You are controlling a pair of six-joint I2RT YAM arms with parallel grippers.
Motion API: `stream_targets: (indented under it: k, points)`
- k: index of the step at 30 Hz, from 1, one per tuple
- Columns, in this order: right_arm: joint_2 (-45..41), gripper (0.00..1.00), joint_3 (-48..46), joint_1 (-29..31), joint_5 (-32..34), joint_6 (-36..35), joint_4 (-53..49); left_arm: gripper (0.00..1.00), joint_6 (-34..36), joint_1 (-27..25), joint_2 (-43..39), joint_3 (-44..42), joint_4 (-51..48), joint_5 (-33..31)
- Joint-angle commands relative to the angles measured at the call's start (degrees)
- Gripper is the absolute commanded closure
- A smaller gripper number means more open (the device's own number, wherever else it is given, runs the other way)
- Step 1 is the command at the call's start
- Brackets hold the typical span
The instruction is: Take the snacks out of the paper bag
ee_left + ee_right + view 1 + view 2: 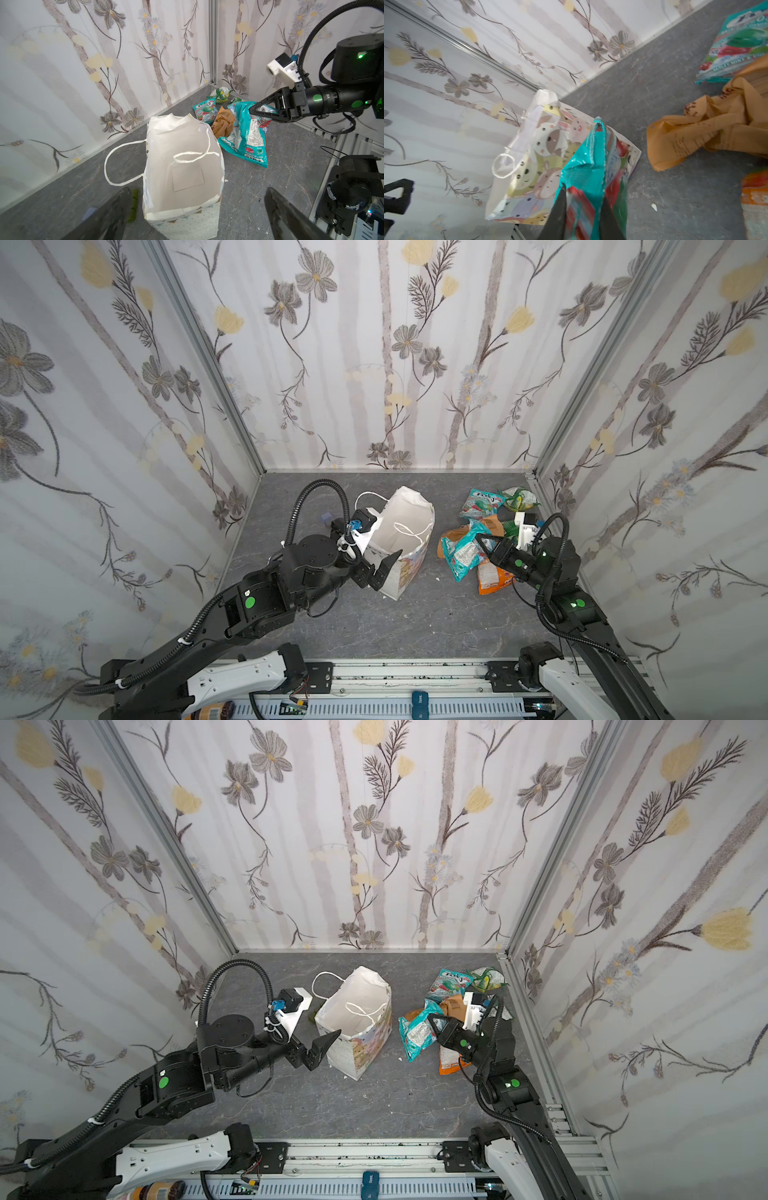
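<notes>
White paper bag [411,572] is standing upright near the middle of the grey tabletop [415,626], mouth gaping open. One cord handle [195,154] is drooping across the mouth. The outer cord handle [365,499] is hanging outside at the bag's 10 o'clock.

Left gripper [380,566] is hovering at the bag's 7 o'clock corner, jaws spread wide. In the left wrist view its fingers [108,216] are flanking the bag's near end; cannot tell whether either is touching paper.

Right gripper [482,541] is sitting at the bag's 3 o'clock, apart from the paper. Its jaws are nearly together and pinching the top edge of a teal packet [459,558]. The packet is hanging crumpled from the fingertips with its lower end reaching down to the tabletop; cannot tell whether it is resting there.

Remaining snacks are lying in a loose pile outside the bag:
- second teal packet [480,504] at 1 o'clock
- green packet [517,497] just beside it, nearer the back corner
- tan-brown packet [223,122], crumpled, clear of the held one
- orange packet [490,580] at 4 o'clock, partly under the right arm

Small green block [134,203] is lying just beside the bag at 9 o'clock.
</notes>
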Motion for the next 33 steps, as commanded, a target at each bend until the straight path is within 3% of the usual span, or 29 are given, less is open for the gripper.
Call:
stream_targets:
  k: [1, 6, 16, 19, 21, 25, 33]
  points:
    - [2.0, 1.0, -4.1, 0.1, -0.1, -1.8, 5.1, 0.0, -1.6, 0.0, -1.2, -1.7, 3.0, -0.5]
    - [10.4, 1.0, -8.1, 0.2, 0.5, -5.3, 11.5, 0.0, -1.9, 0.1, -1.4, -2.5, 3.5, -0.1]
    - [28.4, 1.0, -7.7, 0.3, 1.9, -11.0, 19.4, 0.0, -3.2, 0.0, -2.5, -2.9, 2.7, -1.3]
    - [30.9, 0.89, -7.9, 0.3, 3.1, -11.9, 19.7, 0.0, -3.7, 0.0, -3.4, -3.4, 2.8, -1.8]
    - [31.4, 0.76, -8.2, 0.3, 3.9, -12.2, 19.5, 0.0, -4.0, 0.1, -3.9, -3.7, 2.6, -2.1]
    - [30.7, 0.65, -8.1, 0.3, 6.3, -12.8, 17.4, 0.0, -4.1, 0.0, -4.3, -4.0, 2.8, -2.4]
    - [22.3, 0.36, -4.6, 0.3, 11.1, -14.6, 6.3, 0.0, -3.7, 0.1, -4.6, -4.3, 2.3, -3.6]
